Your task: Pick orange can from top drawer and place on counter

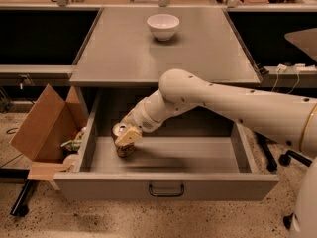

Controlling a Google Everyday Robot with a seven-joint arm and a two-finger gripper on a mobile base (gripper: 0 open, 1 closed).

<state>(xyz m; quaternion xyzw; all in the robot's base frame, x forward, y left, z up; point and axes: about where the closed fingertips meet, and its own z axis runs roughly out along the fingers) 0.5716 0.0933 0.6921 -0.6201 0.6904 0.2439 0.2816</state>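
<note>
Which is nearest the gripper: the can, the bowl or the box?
The can, in the drawer right at the gripper; the bowl sits far back on the counter, the box outside the drawer.
</note>
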